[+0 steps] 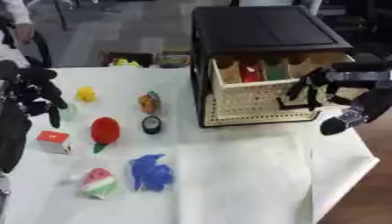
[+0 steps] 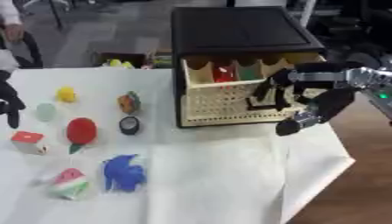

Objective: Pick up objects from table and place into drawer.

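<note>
This looks like a robot test room or lab set up inside an office-like space. A worktop (image 1: 245, 183) covered with a plain white sheet fills the lower frame, with small toy props laid out on its left half in a loose grid. At upper right stands a black cabinet (image 1: 264, 28) with a pale perforated drawer (image 1: 257, 103) pulled open. Behind the worktop, at the top of the frame, runs a grey floor (image 1: 130, 26) with chair legs (image 2: 57, 15) in the upper left corner.
</note>
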`<state>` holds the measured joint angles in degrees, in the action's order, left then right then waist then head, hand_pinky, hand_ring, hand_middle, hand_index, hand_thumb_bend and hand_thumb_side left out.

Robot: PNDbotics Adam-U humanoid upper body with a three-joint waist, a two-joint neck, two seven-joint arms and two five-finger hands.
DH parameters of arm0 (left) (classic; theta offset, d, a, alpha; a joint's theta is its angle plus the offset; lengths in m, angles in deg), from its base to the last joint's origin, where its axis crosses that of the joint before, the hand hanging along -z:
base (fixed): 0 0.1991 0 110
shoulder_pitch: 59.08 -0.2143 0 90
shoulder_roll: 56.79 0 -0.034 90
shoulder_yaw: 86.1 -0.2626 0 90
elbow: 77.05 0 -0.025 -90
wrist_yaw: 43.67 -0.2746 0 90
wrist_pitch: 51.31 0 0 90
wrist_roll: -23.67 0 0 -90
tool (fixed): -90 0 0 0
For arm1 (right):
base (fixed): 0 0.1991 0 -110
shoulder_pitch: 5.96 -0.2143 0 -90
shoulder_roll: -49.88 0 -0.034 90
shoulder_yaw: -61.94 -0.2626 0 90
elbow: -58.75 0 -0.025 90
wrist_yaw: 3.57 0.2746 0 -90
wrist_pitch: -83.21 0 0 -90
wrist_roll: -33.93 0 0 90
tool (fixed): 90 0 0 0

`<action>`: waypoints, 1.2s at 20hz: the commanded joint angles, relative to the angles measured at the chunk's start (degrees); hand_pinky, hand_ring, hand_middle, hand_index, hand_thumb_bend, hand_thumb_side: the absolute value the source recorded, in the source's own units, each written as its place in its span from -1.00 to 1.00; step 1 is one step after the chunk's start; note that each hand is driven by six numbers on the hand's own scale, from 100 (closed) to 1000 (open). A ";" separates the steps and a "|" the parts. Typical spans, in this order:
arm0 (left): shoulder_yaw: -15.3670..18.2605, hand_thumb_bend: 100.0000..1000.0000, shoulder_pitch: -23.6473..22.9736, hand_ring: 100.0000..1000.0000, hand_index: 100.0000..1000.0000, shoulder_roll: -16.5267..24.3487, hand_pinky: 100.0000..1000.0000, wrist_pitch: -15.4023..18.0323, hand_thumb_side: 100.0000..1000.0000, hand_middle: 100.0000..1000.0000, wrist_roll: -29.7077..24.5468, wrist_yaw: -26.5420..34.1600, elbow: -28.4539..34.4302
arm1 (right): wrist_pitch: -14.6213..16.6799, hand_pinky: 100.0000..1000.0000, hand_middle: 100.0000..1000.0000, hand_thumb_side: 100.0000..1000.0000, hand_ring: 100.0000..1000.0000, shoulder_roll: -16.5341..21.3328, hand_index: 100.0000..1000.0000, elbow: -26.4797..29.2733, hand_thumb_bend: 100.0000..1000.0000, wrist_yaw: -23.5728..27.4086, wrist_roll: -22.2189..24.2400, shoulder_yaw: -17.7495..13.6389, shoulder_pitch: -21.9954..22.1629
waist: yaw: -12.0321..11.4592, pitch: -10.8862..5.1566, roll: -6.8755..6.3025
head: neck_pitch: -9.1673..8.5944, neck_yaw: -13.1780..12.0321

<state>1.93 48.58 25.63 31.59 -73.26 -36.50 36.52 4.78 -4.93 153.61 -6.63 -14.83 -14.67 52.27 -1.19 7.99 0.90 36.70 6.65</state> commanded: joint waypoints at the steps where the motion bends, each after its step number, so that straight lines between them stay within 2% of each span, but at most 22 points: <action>1: 0.13 -1.00 0.40 -0.21 0.26 0.09 -0.63 0.08 0.85 -0.20 -0.66 -0.25 1.01 | 0.81 -0.90 0.52 0.58 0.15 2.38 0.78 1.45 0.44 -1.11 -1.81 -1.66 -0.89 | -0.04 -0.81 0.13 | -0.50 0.19; 5: 0.11 -1.00 0.31 -0.21 0.26 0.02 -0.63 0.07 0.85 -0.20 -1.23 -0.19 1.01 | 1.47 -0.93 0.52 0.66 0.15 2.49 0.78 2.31 0.46 -1.54 -3.30 -2.31 -0.89 | -0.14 -0.84 0.12 | -0.51 0.19; 11: 0.18 -1.00 0.21 -0.21 0.26 0.00 -0.63 0.09 0.85 -0.20 -1.78 -0.24 1.01 | 1.83 -1.00 0.43 0.64 0.10 3.16 0.74 4.07 0.44 -0.64 -4.50 -3.37 0.14 | -0.01 -0.89 0.15 | -0.45 0.01; 15: 0.24 -1.00 0.10 -0.22 0.26 -0.01 -0.64 -0.08 0.86 -0.20 -2.18 -0.40 1.01 | 1.39 -1.00 0.22 0.62 -0.04 4.09 0.46 6.03 0.33 1.88 -5.82 -4.41 1.67 | 0.34 -0.99 0.24 | -0.22 -0.40; 18: 0.35 -1.00 0.04 -0.22 0.26 0.10 -0.64 -0.15 0.85 -0.21 -2.26 -0.39 1.01 | 0.06 -1.00 0.15 0.54 -0.12 5.06 0.40 7.60 0.29 4.52 -6.18 -4.53 3.11 | 0.62 -1.19 0.35 | 0.05 -0.65; 24: 0.55 -1.00 -0.31 -0.22 0.26 0.32 -0.63 -0.31 0.86 -0.21 -2.22 -0.35 1.01 | -2.52 -1.00 0.14 0.36 -0.15 6.20 0.39 9.61 0.26 7.78 -2.93 -3.96 5.50 | 1.45 -1.54 0.62 | 0.49 -1.06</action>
<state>1.99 47.96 25.20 31.26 -75.43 -36.63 36.52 2.73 -1.26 162.14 0.12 -18.32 -18.06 58.26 0.27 7.24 1.41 36.77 5.84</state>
